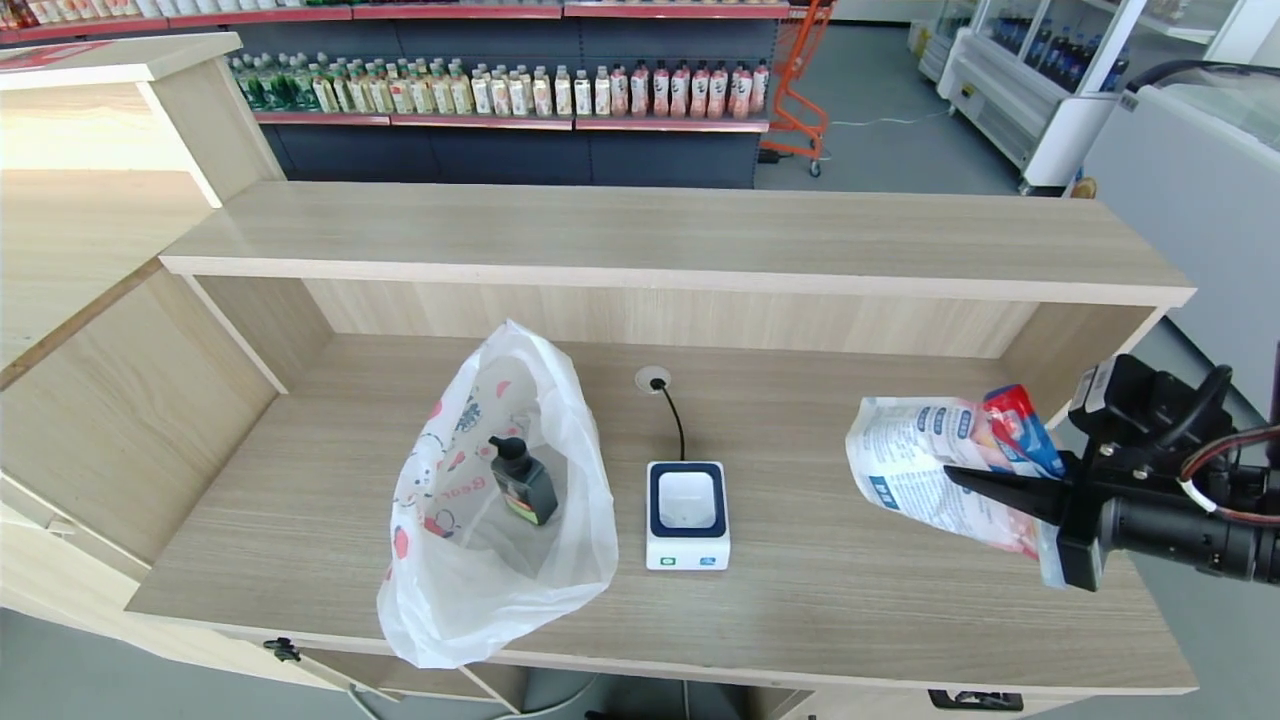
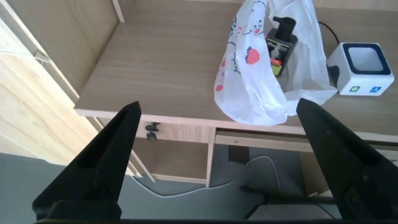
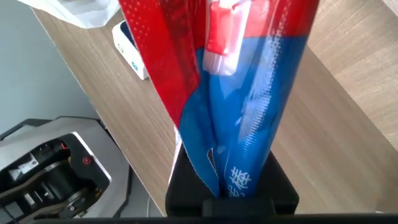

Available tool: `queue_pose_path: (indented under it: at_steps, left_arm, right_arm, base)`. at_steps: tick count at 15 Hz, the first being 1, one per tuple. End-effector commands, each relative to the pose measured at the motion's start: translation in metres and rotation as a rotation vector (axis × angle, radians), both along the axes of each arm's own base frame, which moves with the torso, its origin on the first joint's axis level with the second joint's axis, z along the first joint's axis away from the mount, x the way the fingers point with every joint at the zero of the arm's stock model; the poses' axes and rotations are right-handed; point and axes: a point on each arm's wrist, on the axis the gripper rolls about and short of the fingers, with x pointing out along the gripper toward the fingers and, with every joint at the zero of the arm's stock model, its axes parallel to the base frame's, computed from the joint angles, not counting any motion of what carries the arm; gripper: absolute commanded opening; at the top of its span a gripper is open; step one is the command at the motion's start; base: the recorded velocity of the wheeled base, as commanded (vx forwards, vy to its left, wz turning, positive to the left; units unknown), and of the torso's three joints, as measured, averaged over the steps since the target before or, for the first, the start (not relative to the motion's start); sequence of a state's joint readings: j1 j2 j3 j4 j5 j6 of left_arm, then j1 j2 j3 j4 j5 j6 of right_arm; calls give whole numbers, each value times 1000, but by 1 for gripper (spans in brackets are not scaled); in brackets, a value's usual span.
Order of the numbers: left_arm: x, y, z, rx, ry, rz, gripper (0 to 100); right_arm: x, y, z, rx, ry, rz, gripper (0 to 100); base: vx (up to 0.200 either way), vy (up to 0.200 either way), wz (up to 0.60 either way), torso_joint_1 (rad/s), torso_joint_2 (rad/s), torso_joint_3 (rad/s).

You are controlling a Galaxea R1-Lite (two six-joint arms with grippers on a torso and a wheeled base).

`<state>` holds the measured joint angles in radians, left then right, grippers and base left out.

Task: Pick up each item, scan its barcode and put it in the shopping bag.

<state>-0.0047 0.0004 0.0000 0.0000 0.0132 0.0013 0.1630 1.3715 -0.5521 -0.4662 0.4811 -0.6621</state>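
Note:
My right gripper is shut on a red, blue and white snack packet, held in the air over the counter's right end, to the right of the white barcode scanner. From the right wrist the packet hangs between the jaws, with the scanner beyond it. The white plastic shopping bag stands open left of the scanner, with a dark pump bottle inside. My left gripper is open, higher than the counter top and near its front edge, looking down at the bag, the bottle and the scanner.
The wooden counter has a raised back shelf and side walls. The scanner's cable runs to a hole in the counter. Store shelves with bottles and freezers stand behind.

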Motion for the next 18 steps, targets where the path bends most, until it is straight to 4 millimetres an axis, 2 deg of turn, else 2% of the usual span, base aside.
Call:
queue_pose_path:
  at_steps: [1,5,11,16,18]
  left_arm:
    - [0,0,0,0,0,1,100]
    - [0,0,0,2,0,1,100]
    - [0,0,0,0,0,1,100]
    - [0,0,0,0,0,1,100]
    - [0,0,0,-1,0,1,100]
  right_arm:
    - [6,1,-5,-4,22,0,0]
    - [21,1,-10,-9,45,-8,0]
    - [33,2,-22,-35,79,18,0]
    - [41,4,-31,-47,89,66,0]
    - [49,5,-36,-76,87,80,0]
  base:
    - [0,200,0,2,2,-2]
    - [0,200,0,0,1,4]
    - [0,0,0,0,0,0]
    - [200,0,0,-3,-1,2]
    - [0,0,0,0,0,0]
